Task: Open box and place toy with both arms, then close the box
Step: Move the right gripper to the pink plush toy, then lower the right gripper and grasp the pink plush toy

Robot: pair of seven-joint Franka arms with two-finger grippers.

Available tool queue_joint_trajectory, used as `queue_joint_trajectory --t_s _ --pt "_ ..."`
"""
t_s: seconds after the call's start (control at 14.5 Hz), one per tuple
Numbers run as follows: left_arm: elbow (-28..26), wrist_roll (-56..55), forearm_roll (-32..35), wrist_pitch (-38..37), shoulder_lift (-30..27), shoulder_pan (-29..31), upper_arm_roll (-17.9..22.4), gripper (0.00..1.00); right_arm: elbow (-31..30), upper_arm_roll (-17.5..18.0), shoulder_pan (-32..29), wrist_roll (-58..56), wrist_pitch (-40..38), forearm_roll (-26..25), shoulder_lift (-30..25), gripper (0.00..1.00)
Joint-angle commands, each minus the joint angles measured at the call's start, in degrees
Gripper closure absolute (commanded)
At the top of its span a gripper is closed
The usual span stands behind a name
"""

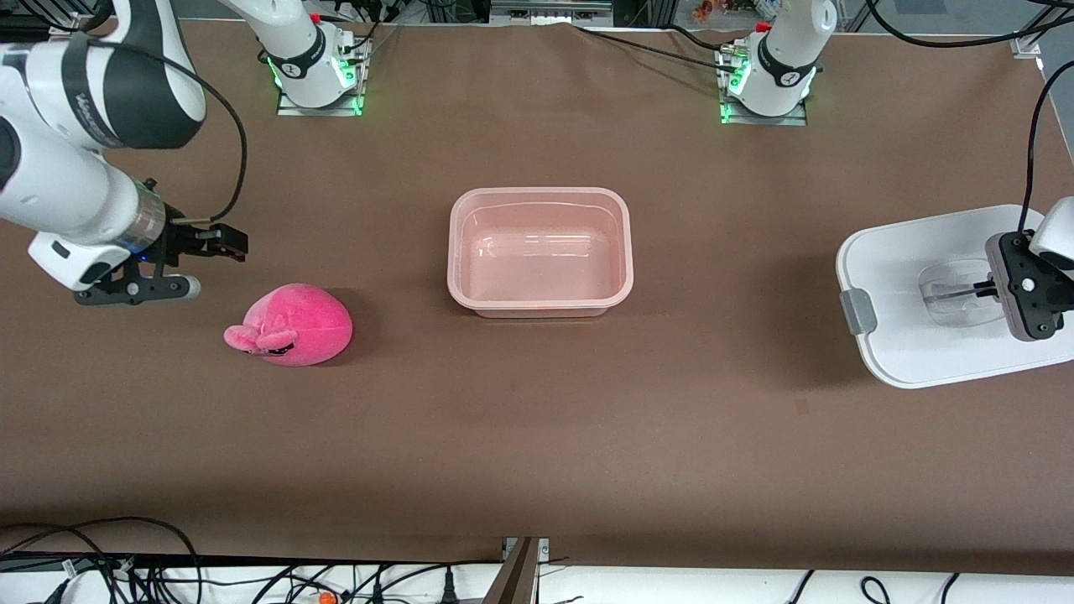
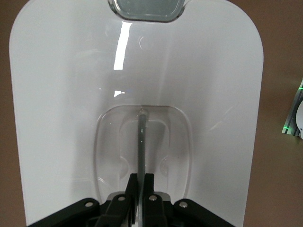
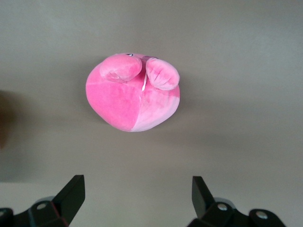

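Your left gripper [image 1: 990, 291] holds the lid [image 1: 914, 252] by its handle [image 2: 141, 142], away from the open box [image 1: 539, 252], so your wide-open, empty right gripper [image 3: 137, 194] can take the toy [image 1: 294, 325].

Hot-pink toy [image 1: 289, 325], pinkish box [image 1: 539, 252], seemingly white lid [image 1: 914, 298].

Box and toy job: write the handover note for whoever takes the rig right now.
Left pincer: shut on the lid handle, lid at the left arm's end of the table.
Right pincer: open, above the table beside the toy, holding nothing.
Box: open, mid-table, nothing in it.
Done: lid off.
Left: grasp toy, put it in box, refit lid.
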Motion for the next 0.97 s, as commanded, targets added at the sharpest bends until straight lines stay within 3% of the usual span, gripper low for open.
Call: queue_joint_trajectory --t_s 0.0,0.28,0.69,0.76,0.9 --pt "1.28 0.65 0.84 -0.82 0.18 0.0 -0.33 1.0 1.39 0.09 -0.55 -0.55 1.87 0.19 5.06 0.0" --pt "1.28 0.65 0.92 -0.82 0.18 0.0 -0.33 1.0 -0.02 0.09 -0.55 0.07 5.3 3.61 9.29 0.0" --pt "1.28 0.56 0.84 -0.91 0.18 0.0 -0.33 1.0 -3.8 0.0 -0.64 0.24 15.06 4.49 13.42 0.01" --pt "1.28 0.65 0.84 -0.91 0.18 0.0 -0.33 1.0 -3.89 0.0 -0.64 0.16 15.59 5.19 13.86 0.04" --pt "1.28 0.56 0.84 -0.91 0.18 0.0 -0.33 1.0 -3.89 0.0 -0.81 0.15 15.68 5.82 14.48 0.28"
